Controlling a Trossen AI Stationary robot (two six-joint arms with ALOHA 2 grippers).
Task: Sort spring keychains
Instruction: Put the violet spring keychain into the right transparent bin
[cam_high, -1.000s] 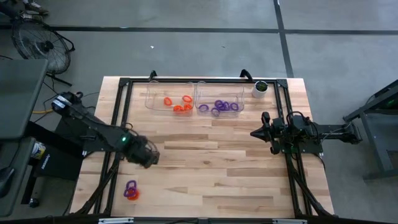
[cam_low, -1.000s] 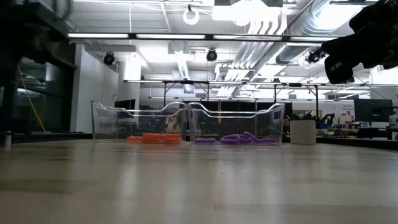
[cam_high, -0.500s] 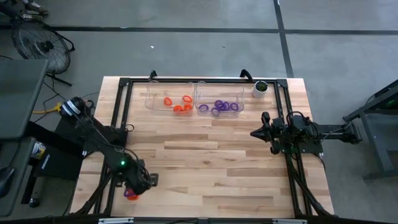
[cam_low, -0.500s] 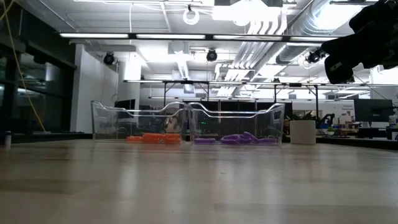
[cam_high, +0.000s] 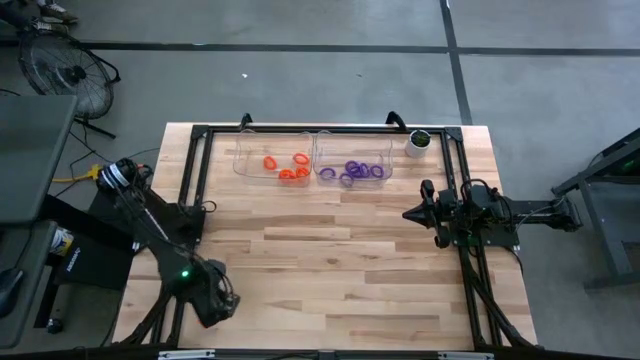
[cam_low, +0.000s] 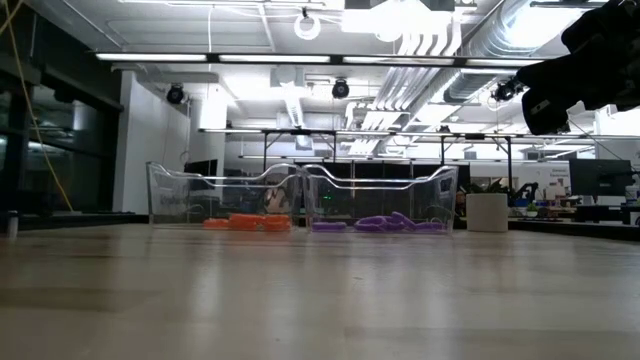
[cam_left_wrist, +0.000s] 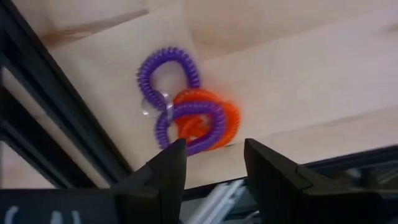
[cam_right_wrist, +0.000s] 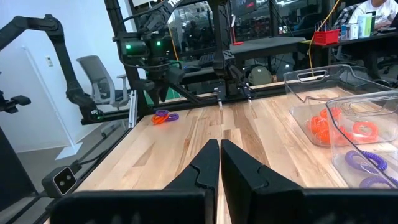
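Hovering over tangled purple/orange spring keychains (cam_left_wrist: 186, 118), left pincer (cam_left_wrist: 214, 163) open, empty; no legible labels.

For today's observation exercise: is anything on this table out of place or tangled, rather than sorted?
Yes. Two purple spring keychains and an orange spring keychain lie tangled together at the table's near left corner, outside the bins. The left hand hovers open just above them. The other keychains sit sorted by colour in the two clear bins.
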